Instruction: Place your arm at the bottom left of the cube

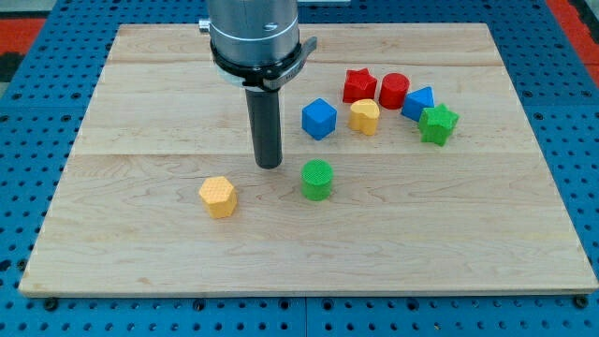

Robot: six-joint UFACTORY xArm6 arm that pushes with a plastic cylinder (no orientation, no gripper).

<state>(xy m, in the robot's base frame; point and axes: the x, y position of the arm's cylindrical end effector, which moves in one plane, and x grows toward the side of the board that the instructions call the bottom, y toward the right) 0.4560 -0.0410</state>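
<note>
You have your tip (pixel 270 166) at about seven o'clock of the blue cube (pixel 318 119), near it, the tool a bare rod holding nothing, so the placement looks nearly done

Bright, even light, probably overhead; soft short shadows under blocks; sharp focus, no glare, no blur.

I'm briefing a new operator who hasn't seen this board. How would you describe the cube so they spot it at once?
On the wooden board, find the block cluster at the view's upper right. The blue cube is its leftmost member, beside the yellow block. My tip sits to its lower left; the other blue block lies farther right.
</note>
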